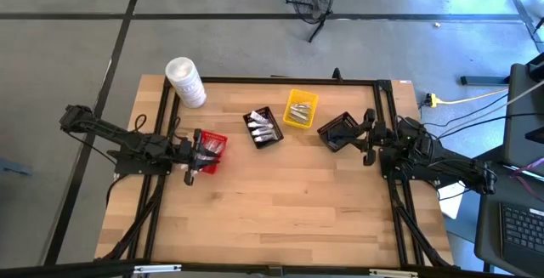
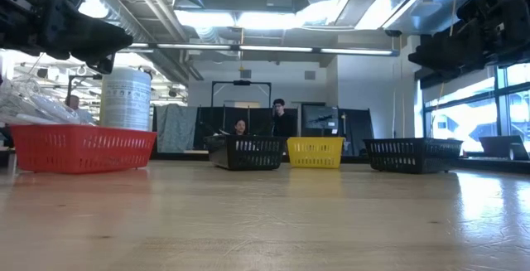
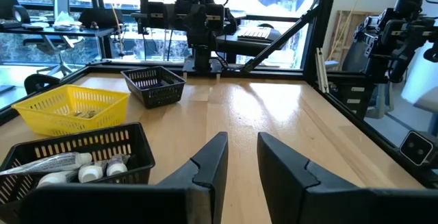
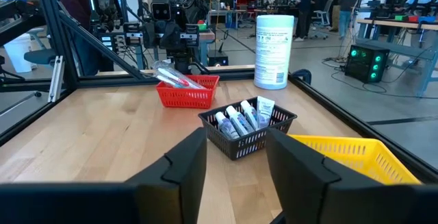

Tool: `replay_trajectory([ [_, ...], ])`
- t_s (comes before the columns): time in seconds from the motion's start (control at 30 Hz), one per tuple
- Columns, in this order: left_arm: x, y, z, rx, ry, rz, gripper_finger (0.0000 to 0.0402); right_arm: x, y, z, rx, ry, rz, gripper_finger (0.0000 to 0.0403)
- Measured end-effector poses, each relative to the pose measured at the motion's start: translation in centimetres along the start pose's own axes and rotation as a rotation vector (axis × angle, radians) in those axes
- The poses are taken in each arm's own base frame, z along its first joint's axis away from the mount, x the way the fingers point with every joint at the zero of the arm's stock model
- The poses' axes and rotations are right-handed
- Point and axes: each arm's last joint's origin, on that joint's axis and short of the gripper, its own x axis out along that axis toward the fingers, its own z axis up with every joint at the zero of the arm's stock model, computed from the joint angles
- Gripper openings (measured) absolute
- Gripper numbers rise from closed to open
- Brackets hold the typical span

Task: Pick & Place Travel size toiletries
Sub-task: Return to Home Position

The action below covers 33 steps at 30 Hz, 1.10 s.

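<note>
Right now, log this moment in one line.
left gripper open, empty | right gripper open, empty | white tubes in middle black basket

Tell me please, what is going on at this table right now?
Nothing is being carried at this moment. The left gripper hangs open over the red basket, and the right gripper hangs open over the right black basket. Things lie sorted: white tubes in the middle black basket, small silvery pieces in the yellow basket, thin wrapped sticks in the red one. A white tub stands at the far edge.
</note>
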Motion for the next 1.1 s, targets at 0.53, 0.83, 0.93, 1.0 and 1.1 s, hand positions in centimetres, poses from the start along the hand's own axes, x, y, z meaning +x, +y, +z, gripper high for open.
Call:
replay_trajectory([
  [0.53, 0.00, 0.00, 0.00, 0.000, 0.000, 0.000, 0.0075, 0.00, 0.00, 0.00, 0.000, 0.000, 0.000, 0.0148],
  [0.83, 0.00, 0.00, 0.01, 0.000, 0.000, 0.000, 0.0075, 0.00, 0.00, 0.00, 0.000, 0.000, 0.000, 0.0132],
  [0.93, 0.00, 0.00, 0.01, 0.000, 0.000, 0.000, 0.0075, 0.00, 0.00, 0.00, 0.000, 0.000, 0.000, 0.0127],
  [1.0, 0.00, 0.00, 0.01, 0.000, 0.000, 0.000, 0.0075, 0.00, 0.00, 0.00, 0.000, 0.000, 0.000, 0.0124],
  [1.1, 0.00, 0.00, 0.01, 0.000, 0.000, 0.000, 0.0075, 0.00, 0.00, 0.00, 0.000, 0.000, 0.000, 0.0120],
])
